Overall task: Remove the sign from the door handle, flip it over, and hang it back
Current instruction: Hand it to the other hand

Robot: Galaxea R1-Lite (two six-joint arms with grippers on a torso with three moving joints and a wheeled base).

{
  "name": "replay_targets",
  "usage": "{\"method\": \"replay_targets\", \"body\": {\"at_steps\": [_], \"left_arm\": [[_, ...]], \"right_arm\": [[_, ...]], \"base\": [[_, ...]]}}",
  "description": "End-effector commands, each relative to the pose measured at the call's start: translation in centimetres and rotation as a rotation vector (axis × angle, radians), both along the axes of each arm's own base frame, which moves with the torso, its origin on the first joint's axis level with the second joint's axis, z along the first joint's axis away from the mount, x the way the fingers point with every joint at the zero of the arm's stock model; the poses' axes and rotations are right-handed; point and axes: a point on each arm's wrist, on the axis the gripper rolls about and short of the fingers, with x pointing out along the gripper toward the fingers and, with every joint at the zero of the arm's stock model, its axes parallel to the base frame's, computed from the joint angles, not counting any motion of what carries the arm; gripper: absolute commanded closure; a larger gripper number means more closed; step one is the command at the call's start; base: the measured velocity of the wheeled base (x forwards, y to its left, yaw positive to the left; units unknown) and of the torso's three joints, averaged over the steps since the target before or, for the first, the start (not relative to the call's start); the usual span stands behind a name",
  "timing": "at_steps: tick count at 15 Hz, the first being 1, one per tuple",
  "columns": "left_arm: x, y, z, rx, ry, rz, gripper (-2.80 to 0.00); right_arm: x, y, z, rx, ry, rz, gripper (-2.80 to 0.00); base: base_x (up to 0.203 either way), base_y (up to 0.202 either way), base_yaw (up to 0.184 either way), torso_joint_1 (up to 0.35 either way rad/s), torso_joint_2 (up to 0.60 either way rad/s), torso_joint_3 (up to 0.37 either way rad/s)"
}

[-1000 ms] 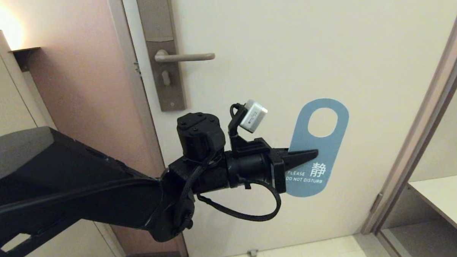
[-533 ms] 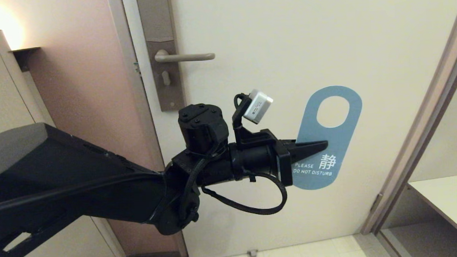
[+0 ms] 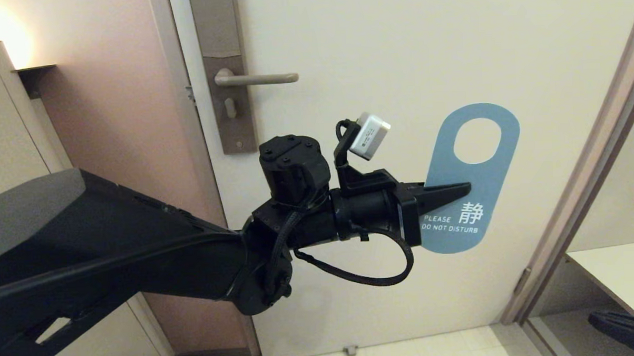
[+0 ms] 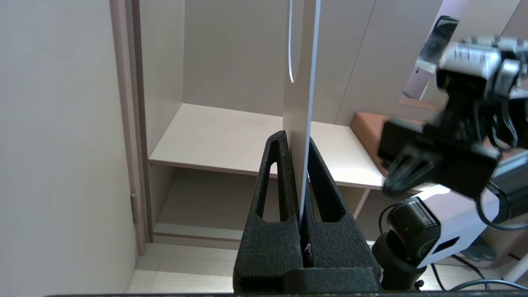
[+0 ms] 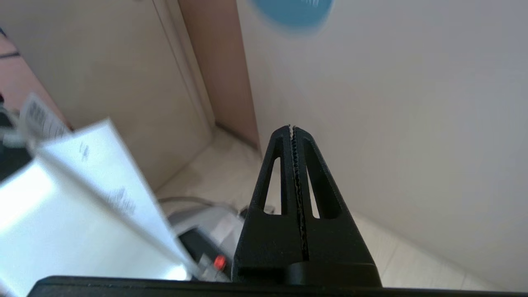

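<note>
left end effector (image 3: 454,191) level, pinching upright sign (image 3: 472,178)

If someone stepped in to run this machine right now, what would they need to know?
Left gripper: shut on the sign, held in front of the door, blue DO NOT DISTURB side toward the head camera.
Right gripper: shut, empty, low at the right in front of the shelf.
Door handle: bare, up and left of the sign.
Done: sign taken off.
Left: turn it over to the other side and hang it back on the handle.
</note>
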Motion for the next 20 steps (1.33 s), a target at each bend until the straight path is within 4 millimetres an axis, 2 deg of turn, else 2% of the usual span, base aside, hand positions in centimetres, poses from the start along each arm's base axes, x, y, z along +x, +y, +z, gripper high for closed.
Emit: {"method": "replay_targets", "body": {"at_steps": [1,4,8,9,13,15,17,20], "left_arm": [[-0.1,-0.3,-0.3,0.001,0.002,-0.01,0.0],[-0.6,-1.0,-0.8,0.006,0.007,-0.03,0.0],[-1.0,-1.5,-1.1,0.011,0.015,-0.044,0.0],[-1.0,-1.5,-1.1,0.01,0.032,-0.047,0.0],[-0.9,-1.6,-0.7,-0.037,0.052,-0.062,0.0],[-0.6,-2.0,-0.5,-0.063,0.032,-0.067,0.0],[-1.3,-2.7,-0.2,-0.077,0.021,-0.088,0.0],[-1.7,-3.0,-0.1,-0.089,0.015,-0.099,0.0]], "right_arm": [[2.7,0.3,0.0,0.004,0.026,0.026,0.0],[4.2,0.7,0.1,0.031,0.027,0.111,0.0],[5.9,0.9,-0.3,0.045,0.045,0.139,0.0],[6.0,0.9,-0.5,0.055,0.057,0.166,-2.8],[6.4,1.0,-0.6,0.057,0.076,0.173,-2.8],[6.4,1.0,-0.7,0.057,0.081,0.173,-2.8],[6.6,1.0,-0.8,0.058,0.092,0.172,-2.8],[7.3,1.1,0.2,0.067,0.069,0.17,-2.8]], "base": [[0.0,0.0,0.0,0.0,0.0,0.0],[0.0,0.0,0.0,0.0,0.0,0.0],[0.0,0.0,0.0,0.0,0.0,0.0],[0.0,0.0,0.0,0.0,0.0,0.0],[0.0,0.0,0.0,0.0,0.0,0.0],[0.0,0.0,0.0,0.0,0.0,0.0],[0.0,0.0,0.0,0.0,0.0,0.0],[0.0,0.0,0.0,0.0,0.0,0.0]]}}
